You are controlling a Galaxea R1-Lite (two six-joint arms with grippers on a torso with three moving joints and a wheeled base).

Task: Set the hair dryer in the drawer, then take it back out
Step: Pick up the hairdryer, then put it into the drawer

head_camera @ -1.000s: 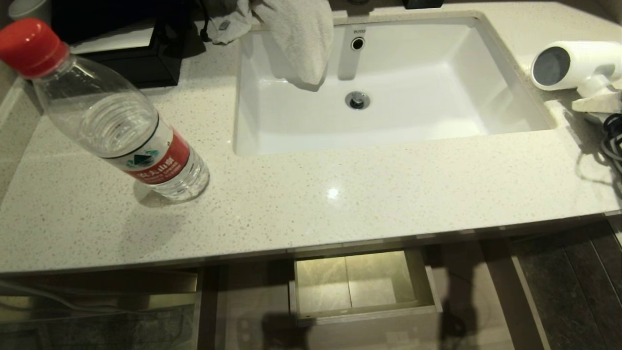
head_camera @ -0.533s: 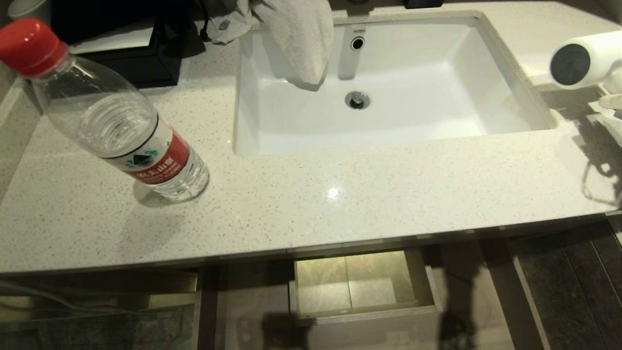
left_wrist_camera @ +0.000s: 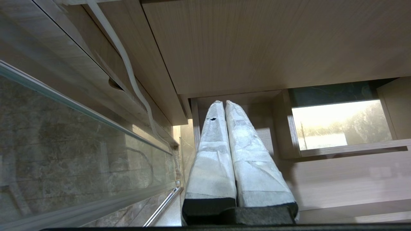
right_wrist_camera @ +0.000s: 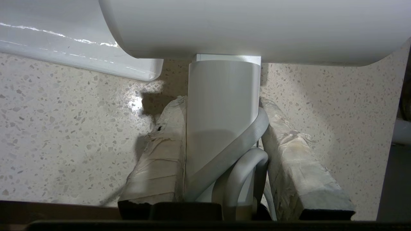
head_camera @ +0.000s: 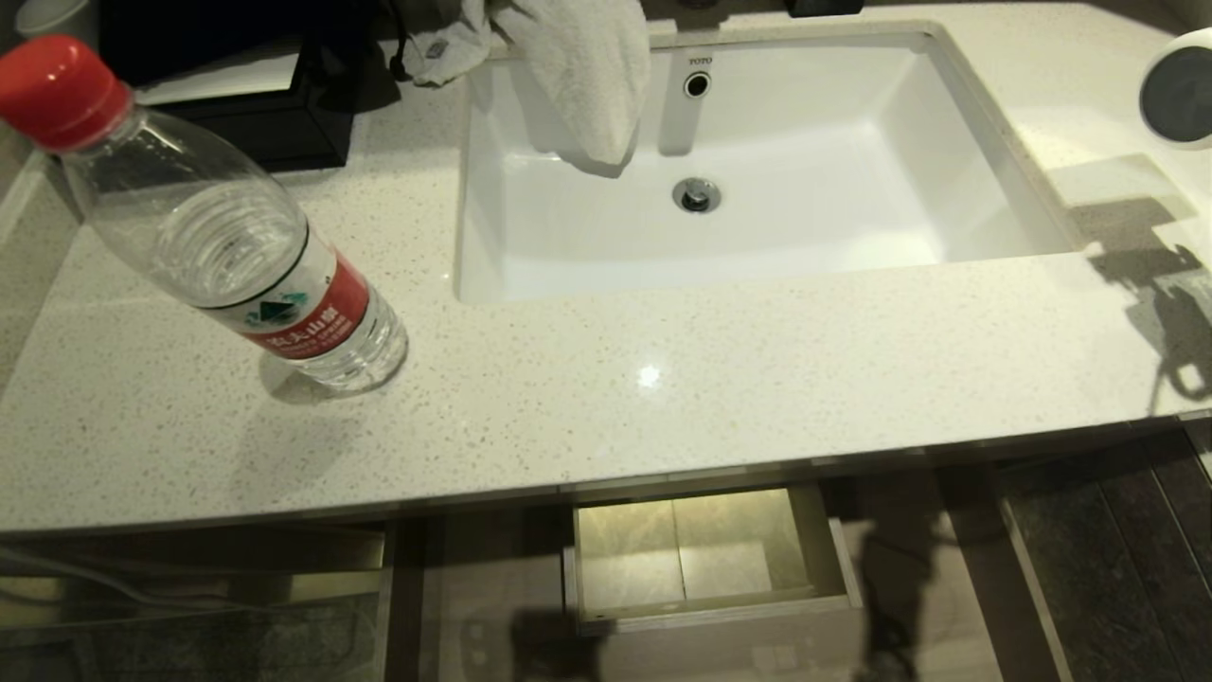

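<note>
Left gripper [left_wrist_camera: 224, 104]: two long tapered fingers [left_wrist_camera: 212, 160] wrapped in creased white tape, a small dark tear near one tip, seated in black foam-like bases. Right gripper [right_wrist_camera: 223, 106]: same build, tape wrapping yellowed and wrinkled on the fingers [right_wrist_camera: 160, 154], dark blocks at the roots.

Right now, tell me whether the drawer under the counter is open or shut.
Open. The drawer sticks out from below the counter edge, and its bare inside shows from above; no hair dryer lies in it.
</note>
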